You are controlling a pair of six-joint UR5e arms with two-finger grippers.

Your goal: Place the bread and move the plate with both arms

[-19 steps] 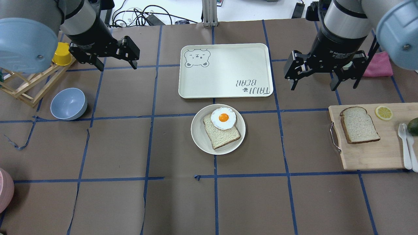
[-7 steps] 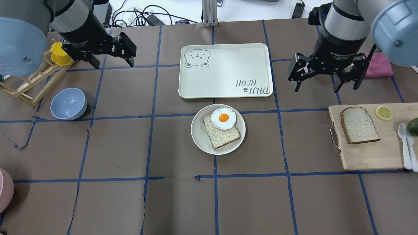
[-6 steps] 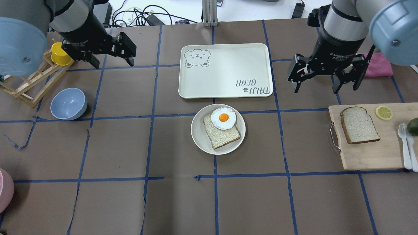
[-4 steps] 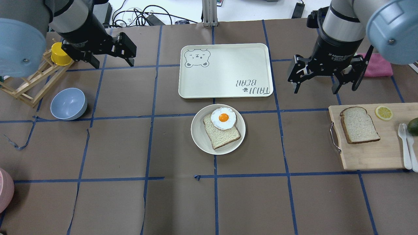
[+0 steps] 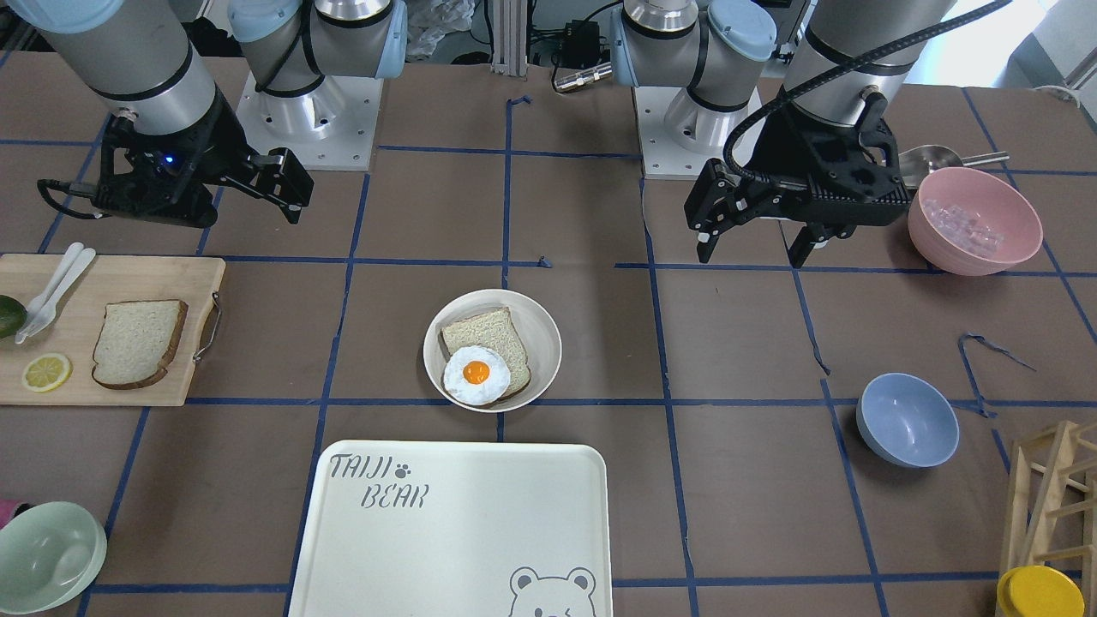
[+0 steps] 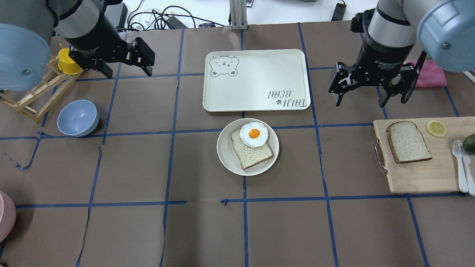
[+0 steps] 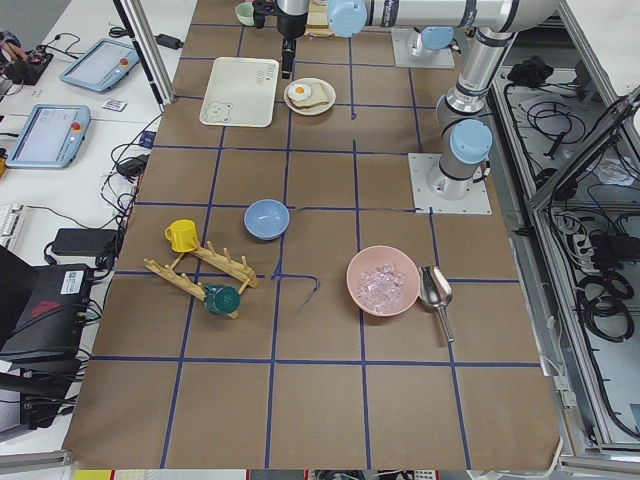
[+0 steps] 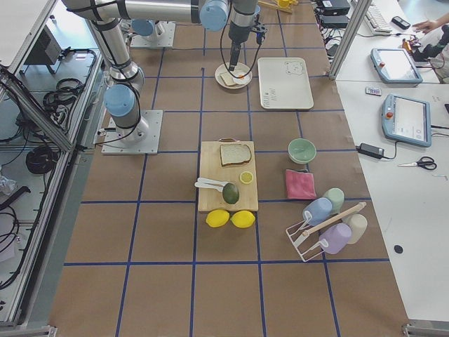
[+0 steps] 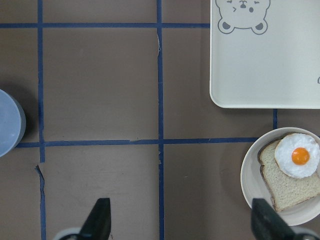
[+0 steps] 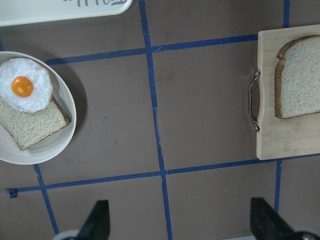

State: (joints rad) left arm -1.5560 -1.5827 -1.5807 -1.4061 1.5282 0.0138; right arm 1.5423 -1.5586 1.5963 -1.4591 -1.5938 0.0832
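The bread [image 6: 408, 142], a dark-crusted slice, lies flat on a wooden cutting board [image 6: 419, 178] at the right; it also shows in the right wrist view [image 10: 300, 77]. The round cream plate [image 6: 226, 150] sits mid-table and holds a lighter slice topped with a fried egg [image 6: 254, 134]. My right gripper [image 6: 360, 102] is open and empty, hovering behind the board's left end. My left gripper [image 6: 128, 70] is open and empty, hovering far left of the plate, which shows at the right edge of the left wrist view [image 9: 250, 175].
The bear-print tray [image 6: 256, 79] lies just behind the plate. A blue bowl [image 6: 78, 118] and a wooden rack with a yellow cup [image 6: 69, 61] stand at the left. A lemon slice [image 6: 436, 128], an avocado, white cutlery and a pink cloth [image 6: 430, 74] are at the right.
My left gripper has drifted slightly back and to the left. My right gripper has shifted a little to the right and looks smaller, as if lowered. Both stay open; the bread and plate have not moved.
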